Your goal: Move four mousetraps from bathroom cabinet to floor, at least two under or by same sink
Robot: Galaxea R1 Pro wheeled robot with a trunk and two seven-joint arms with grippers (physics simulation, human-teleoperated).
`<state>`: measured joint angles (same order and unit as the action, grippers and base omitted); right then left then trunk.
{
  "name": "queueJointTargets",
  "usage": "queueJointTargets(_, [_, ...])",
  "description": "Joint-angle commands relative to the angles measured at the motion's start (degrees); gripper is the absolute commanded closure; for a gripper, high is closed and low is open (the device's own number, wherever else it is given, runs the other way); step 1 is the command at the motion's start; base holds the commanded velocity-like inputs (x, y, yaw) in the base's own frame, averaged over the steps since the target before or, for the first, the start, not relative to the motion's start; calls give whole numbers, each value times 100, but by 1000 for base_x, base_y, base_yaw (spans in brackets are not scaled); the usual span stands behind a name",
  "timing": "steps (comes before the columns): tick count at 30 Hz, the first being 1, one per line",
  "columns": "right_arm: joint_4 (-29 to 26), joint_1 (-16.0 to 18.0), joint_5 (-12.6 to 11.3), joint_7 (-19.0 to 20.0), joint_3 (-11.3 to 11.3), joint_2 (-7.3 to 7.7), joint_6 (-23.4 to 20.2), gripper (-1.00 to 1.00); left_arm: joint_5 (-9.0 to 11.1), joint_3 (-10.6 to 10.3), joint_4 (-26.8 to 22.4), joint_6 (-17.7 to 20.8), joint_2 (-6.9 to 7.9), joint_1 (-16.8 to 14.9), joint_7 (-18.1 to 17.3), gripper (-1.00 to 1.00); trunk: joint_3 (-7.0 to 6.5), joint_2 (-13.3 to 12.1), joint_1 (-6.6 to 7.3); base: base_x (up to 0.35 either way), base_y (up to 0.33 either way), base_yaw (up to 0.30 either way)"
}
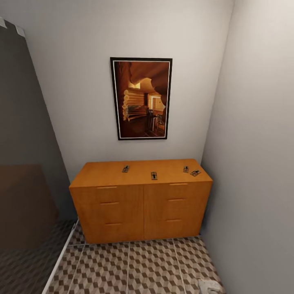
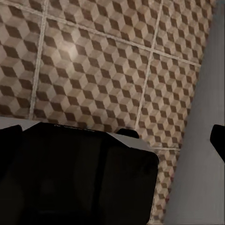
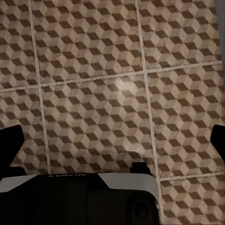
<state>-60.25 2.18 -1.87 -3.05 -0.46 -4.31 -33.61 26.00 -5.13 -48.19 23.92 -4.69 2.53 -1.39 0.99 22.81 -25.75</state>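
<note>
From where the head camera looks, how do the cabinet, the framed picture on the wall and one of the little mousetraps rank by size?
Largest to smallest, as they look in the head view:
1. cabinet
2. framed picture
3. mousetrap
The four mousetraps look alike, so I would not rank them among themselves.

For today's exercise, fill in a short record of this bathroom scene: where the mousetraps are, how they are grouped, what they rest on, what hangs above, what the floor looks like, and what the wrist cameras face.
mousetraps: four, at
grouping: two far apart, two close together near the right end
resting on: flat top of the cabinet, drawers shut
above: framed picture on the wall
bathroom floor: cube-pattern tiles, no trap on it yet
wrist cameras: both face the tiled floor
</note>
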Motion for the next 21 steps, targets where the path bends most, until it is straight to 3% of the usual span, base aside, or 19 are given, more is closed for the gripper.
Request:
queueJointTargets(1, [-377, 3, -11, -39, 2, -21, -354, -100, 12, -1, -396, 305, -1, 2, 89, -100, 12, 11, -4, 3, 0, 0])
queueJointTargets(2, [-736, 5, -2, -57, 7, -41, -629, -100, 14, -7, -770, 568, -4, 2, 190, -100, 12, 11, -4, 2, 0, 0])
queueJointTargets(3, [-1388, 26, 16, -111, 18, -105, -1061, -100, 17, -30, -1535, 1122, -19, 2, 431, -100, 12, 11, -4, 1, 0, 0])
queueJointTargets(4, [-1388, 26, 16, -111, 18, -105, -1061, -100, 17, -30, -1535, 1122, -19, 2, 431, -100, 12, 11, -4, 1, 0, 0])
queueJointTargets(5, [-1808, 122, 30, -174, 28, -185, -1380, -100, 34, -74, -2285, 1710, -74, 2, 692, -100, 12, 11, -4, 0, 0, 0])
queueJointTargets(9, [-2213, 699, 48, -303, 44, -358, -1938, -100, 60, -147, -3390, 2700, -329, -97, 1093, -100, 12, 11, -4, 0, 0, 0])
queueJointTargets(13, [-2380, 1303, 130, -538, 50, -564, -2330, -100, 77, -187, -3806, 3162, -470, -673, 1298, -100, 12, 11, -4, 0, 0, 0])
queueJointTargets(17, [-2433, 1889, 320, -941, 47, -569, -2475, -100, 88, -206, -3981, 3369, -522, -1275, 1401, -100, 12, 11, -4, 0, 0, 0])
queueJointTargets(21, [-2425, 2615, 443, -1291, 44, -569, -2546, -100, 123, -211, -4034, 3471, -530, -2119, 1488, -100, 12, 11, -4, 0, 0, 0])
